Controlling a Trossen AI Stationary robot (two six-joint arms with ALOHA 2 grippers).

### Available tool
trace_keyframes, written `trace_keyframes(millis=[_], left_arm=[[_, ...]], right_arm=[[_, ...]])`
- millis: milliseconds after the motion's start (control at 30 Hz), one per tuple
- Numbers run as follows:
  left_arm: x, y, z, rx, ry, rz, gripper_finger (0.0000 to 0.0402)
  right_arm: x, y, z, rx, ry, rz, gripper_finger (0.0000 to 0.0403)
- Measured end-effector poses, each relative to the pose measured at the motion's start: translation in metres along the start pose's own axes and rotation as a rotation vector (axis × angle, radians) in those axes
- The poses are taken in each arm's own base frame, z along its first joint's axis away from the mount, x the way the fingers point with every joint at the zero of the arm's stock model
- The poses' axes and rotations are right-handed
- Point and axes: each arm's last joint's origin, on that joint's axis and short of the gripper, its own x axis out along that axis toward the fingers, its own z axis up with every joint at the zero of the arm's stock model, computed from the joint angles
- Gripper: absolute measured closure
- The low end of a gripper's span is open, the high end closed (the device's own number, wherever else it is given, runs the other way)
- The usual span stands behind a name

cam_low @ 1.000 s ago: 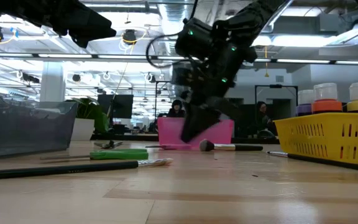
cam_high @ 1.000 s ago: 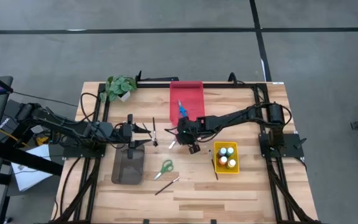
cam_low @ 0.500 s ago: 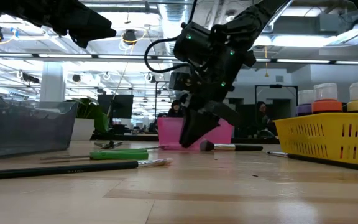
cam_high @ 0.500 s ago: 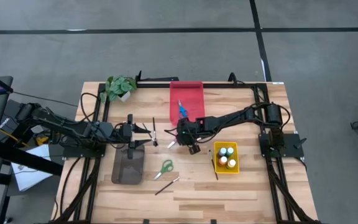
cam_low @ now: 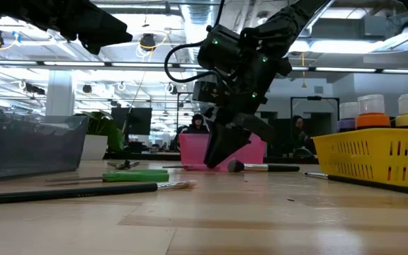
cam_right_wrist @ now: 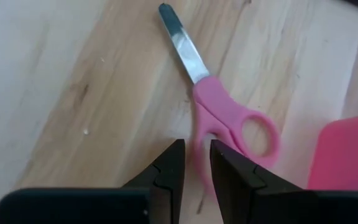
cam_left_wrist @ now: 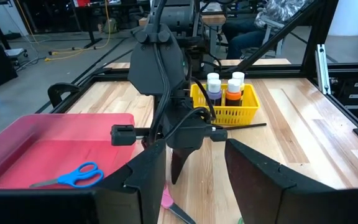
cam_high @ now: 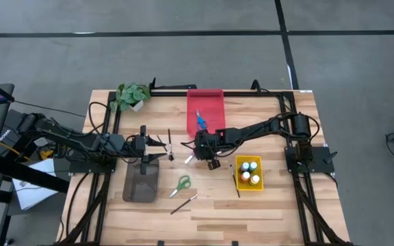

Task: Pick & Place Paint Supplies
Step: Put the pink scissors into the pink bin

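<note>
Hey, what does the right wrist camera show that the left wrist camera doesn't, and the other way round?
Only the right wrist view shows the whole pink scissors lying flat on the wood, blade pointing away, with the right gripper just above them, fingers close together and not on the handles.

Only the left wrist view shows the blue scissors in the red tray, and the yellow basket of paint bottles.

Both share the wooden table, a bit of pink handle, and the red tray's edge.
</note>
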Motion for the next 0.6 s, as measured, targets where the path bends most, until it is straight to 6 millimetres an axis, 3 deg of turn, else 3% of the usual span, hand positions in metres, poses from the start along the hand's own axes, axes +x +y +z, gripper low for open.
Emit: trace_keyframes(millis=[600], left_arm=[[0.0000, 0.0000, 0.0000, 0.000, 0.000, 0.000, 0.0243]], right_arm=[[-0.0001, -0.0005, 0.0000, 0.010, -0.002, 0.000, 0.0331]])
